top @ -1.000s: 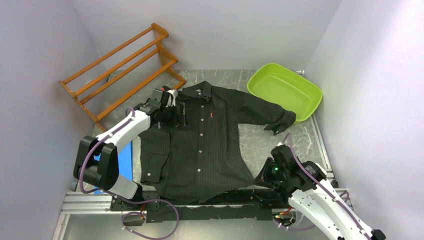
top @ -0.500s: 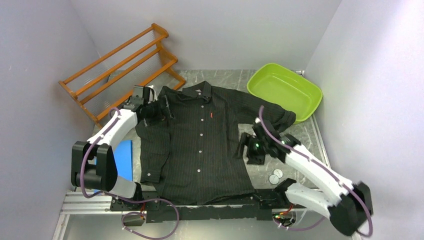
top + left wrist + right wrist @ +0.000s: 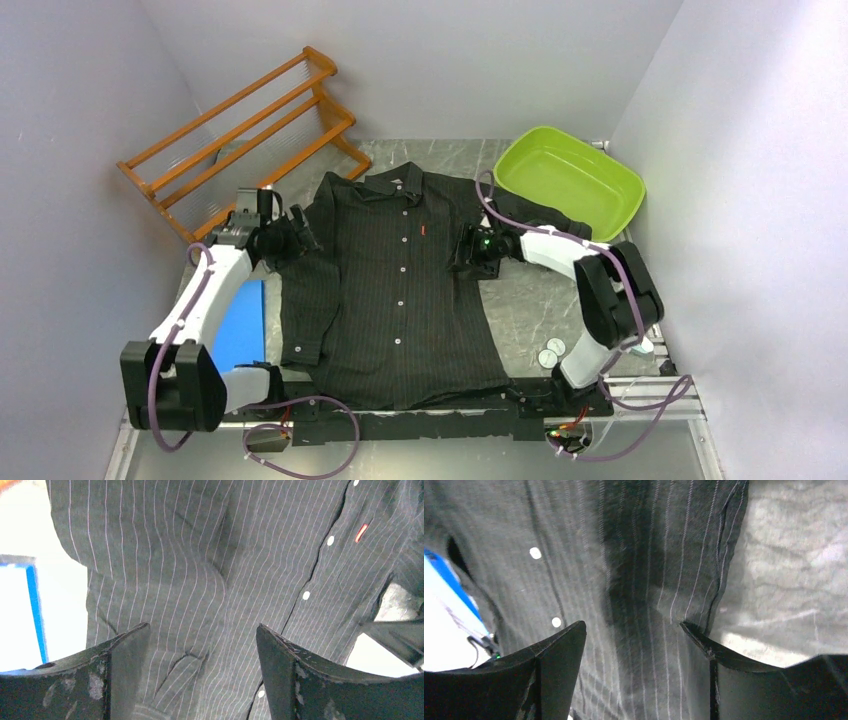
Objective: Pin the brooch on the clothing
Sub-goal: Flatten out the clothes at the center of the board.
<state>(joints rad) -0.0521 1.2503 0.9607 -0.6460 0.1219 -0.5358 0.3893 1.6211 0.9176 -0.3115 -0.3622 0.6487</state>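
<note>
The clothing (image 3: 400,290), a black pinstriped shirt with white buttons and a red chest mark (image 3: 424,233), lies flat, front up, in the top view. My left gripper (image 3: 296,240) is open at its left shoulder. In the left wrist view the left gripper (image 3: 202,630) has only striped cloth (image 3: 200,570) showing below the gap. My right gripper (image 3: 468,252) is open at the shirt's right side seam. The right gripper (image 3: 633,625) straddles that cloth edge (image 3: 684,570), with bare table beside it. Two small round pale brooches (image 3: 552,350) lie on the table near the right arm's base.
A wooden rack (image 3: 240,140) leans at the back left. A lime-green basin (image 3: 570,180) sits at the back right. A blue flat object (image 3: 243,325) lies along the shirt's left edge. Grey walls close in on both sides.
The right gripper let go of the shirt's lower right hem, opened and swung up to the right side seam. The left gripper slid leftward from the collar to the shoulder.
</note>
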